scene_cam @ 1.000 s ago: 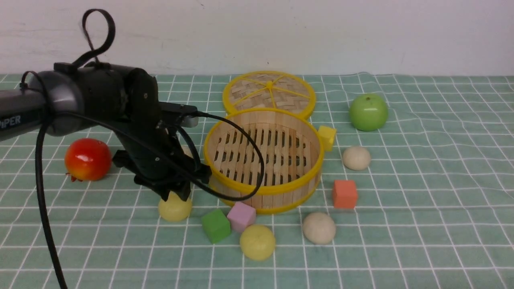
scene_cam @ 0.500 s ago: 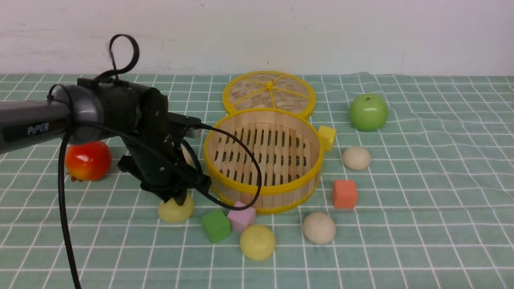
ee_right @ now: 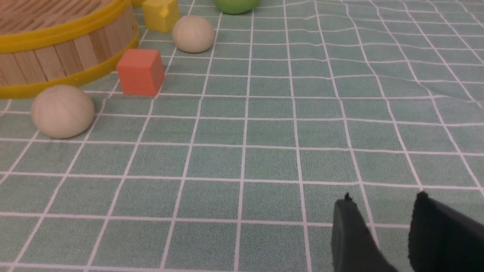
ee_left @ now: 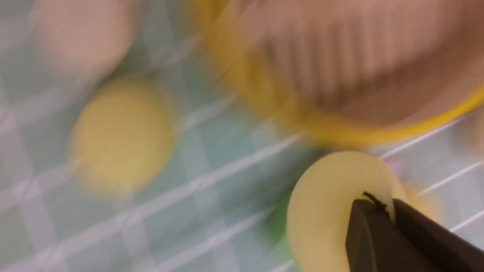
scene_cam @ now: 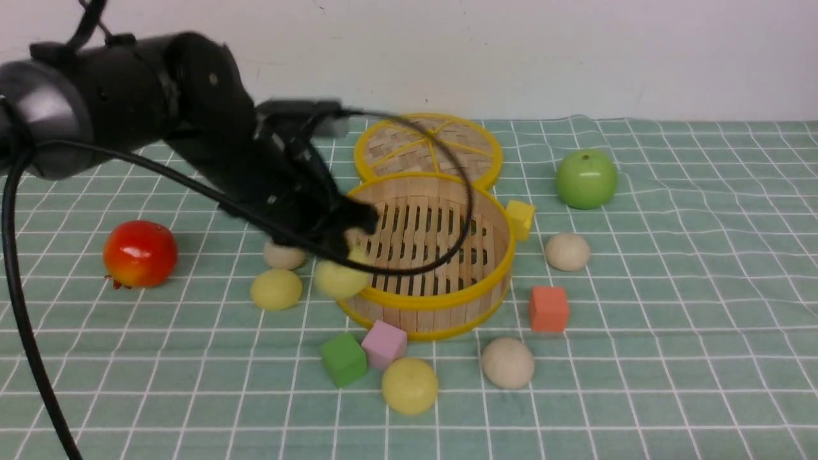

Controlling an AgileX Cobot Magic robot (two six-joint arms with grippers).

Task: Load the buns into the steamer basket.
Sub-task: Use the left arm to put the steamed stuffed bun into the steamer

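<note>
Left hand grips round yellow bun beside steamer basket rim.

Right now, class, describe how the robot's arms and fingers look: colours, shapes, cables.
The left arm is a glossy black rounded housing with a grey domed joint and a thin black cable looping off it. The left fingers are dark, matte and tapering; the right fingers are two blackish tapered blades. No markings show.

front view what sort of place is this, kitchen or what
Probably a staged robot test table, not a kitchen: green checked cloth, bare white wall, orange cube and shiny green apple as props.
</note>
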